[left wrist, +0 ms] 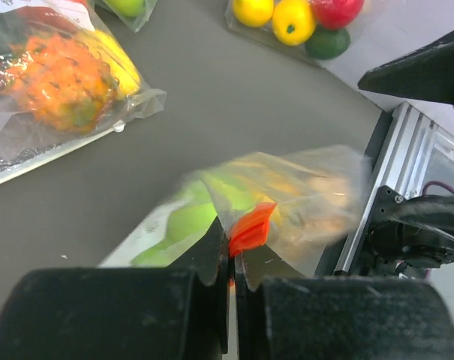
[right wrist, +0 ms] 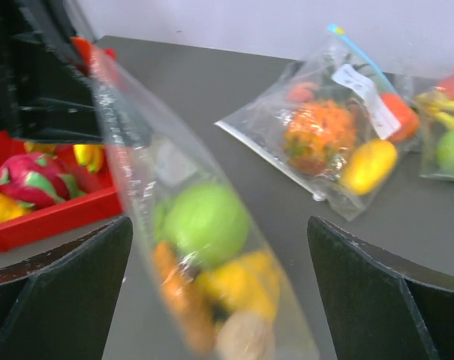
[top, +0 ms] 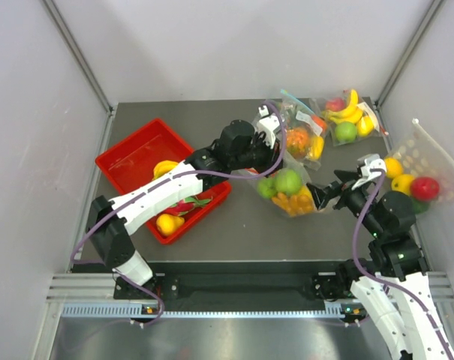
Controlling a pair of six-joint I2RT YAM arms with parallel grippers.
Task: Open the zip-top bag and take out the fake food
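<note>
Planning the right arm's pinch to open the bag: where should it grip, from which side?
Probably the bag along its zip strip, beside where the left end effector pinches. Come from the right: the open right end effector straddles the bag.

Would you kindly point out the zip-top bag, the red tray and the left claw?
zip-top bag (top: 290, 196), top external view, its fruit-filled middle.
red tray (top: 136, 161), top external view, bare floor.
left claw (left wrist: 231, 251), left wrist view, between its shut fingertips.

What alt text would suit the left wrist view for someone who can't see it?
The shut left gripper pinches the orange-red zip strip of a clear zip-top bag. Blurred green and orange fake food shows inside it, and a second bag holding a spiky orange fruit lies on the dark table at upper left.
</note>
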